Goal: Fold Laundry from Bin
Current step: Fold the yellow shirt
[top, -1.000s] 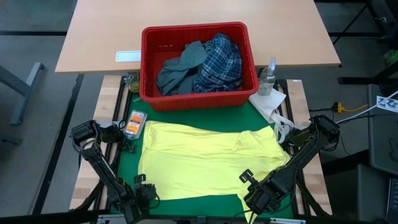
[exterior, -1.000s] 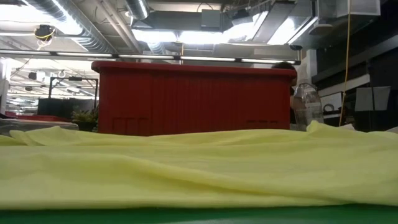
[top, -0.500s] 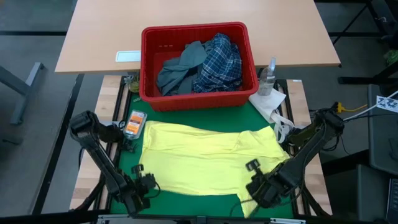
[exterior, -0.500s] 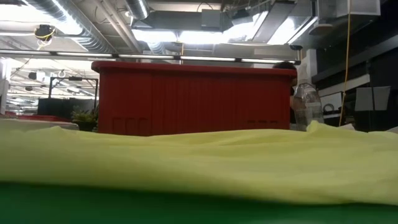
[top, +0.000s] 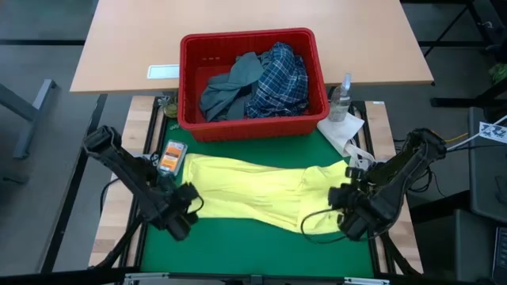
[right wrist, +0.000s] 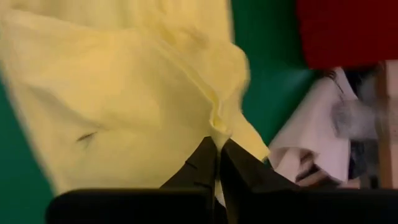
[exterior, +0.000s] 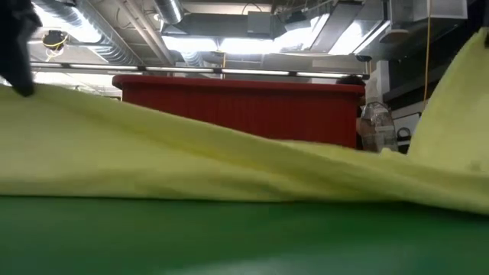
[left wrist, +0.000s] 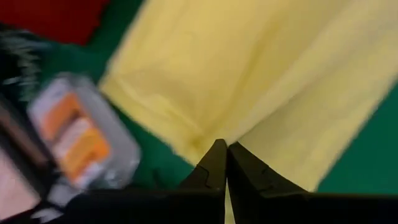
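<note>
The small yellow garment (top: 261,190) lies across the green mat, its near edge raised at both ends and sagging between them (exterior: 229,160). My left gripper (top: 187,203) is shut on the near-left end, and my right gripper (top: 342,203) is shut on the near-right end. The far edge of the garment rests on the mat in front of the red bin (top: 252,79). The bin holds a grey-blue garment (top: 230,83) and a blue-white plaid shirt (top: 279,79). My left gripper pinches the garment's near-left edge (left wrist: 208,138) between its two fingers, which slant down from above. The cloth there is gathered into a fold; the number of layers cannot be told. That end is lifted clear of the mat (exterior: 46,114). My right gripper pinches the garment's near-right edge (right wrist: 219,127) between its two fingers, slanting down from above. The cloth bunches at the fingertips and hangs below them. That end is raised off the mat (exterior: 458,114), with the cloth slack toward the middle.
An orange-labelled packet (top: 170,156) lies at the mat's left, close to my left arm. A spray bottle (top: 341,96) and a white paper towel (top: 342,131) sit at the far right. Bare green mat (top: 253,249) lies near the front edge.
Both grippers have risen and gone from the table's near edge toward the bin, tipping further downward. The garment's near edge has lifted off the mat and travelled with them, so the cloth covers less of the mat; its far edge has stayed in place.
</note>
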`<state>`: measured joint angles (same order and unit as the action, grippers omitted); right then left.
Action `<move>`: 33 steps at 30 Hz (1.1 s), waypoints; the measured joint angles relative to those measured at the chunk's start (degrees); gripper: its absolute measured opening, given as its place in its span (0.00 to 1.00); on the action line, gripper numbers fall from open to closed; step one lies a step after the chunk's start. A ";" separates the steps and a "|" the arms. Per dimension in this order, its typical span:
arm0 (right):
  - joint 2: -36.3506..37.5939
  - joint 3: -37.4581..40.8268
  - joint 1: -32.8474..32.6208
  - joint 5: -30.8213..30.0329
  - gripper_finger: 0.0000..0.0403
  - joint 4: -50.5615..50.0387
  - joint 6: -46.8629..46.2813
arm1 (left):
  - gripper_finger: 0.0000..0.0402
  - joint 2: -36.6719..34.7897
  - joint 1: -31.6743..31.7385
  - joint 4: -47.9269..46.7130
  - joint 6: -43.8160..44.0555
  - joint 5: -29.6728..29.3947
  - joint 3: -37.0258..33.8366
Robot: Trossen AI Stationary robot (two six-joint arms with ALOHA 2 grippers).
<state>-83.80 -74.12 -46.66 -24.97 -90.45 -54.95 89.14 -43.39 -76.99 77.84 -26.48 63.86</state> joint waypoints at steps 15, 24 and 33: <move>9.54 13.61 2.04 4.68 0.04 0.56 -3.30 | 0.00 0.00 11.74 -4.75 -1.90 -4.59 0.02; 22.87 13.61 2.08 -10.35 0.04 0.42 0.69 | 0.00 0.00 15.85 -4.06 -1.95 -4.77 0.07; 31.41 14.46 4.17 -14.06 0.01 0.47 8.88 | 0.00 0.00 19.34 -2.68 -3.06 -8.76 0.07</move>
<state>-52.39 -59.66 -42.49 -39.03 -89.98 -46.07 89.14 -24.05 -79.68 74.78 -35.24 63.92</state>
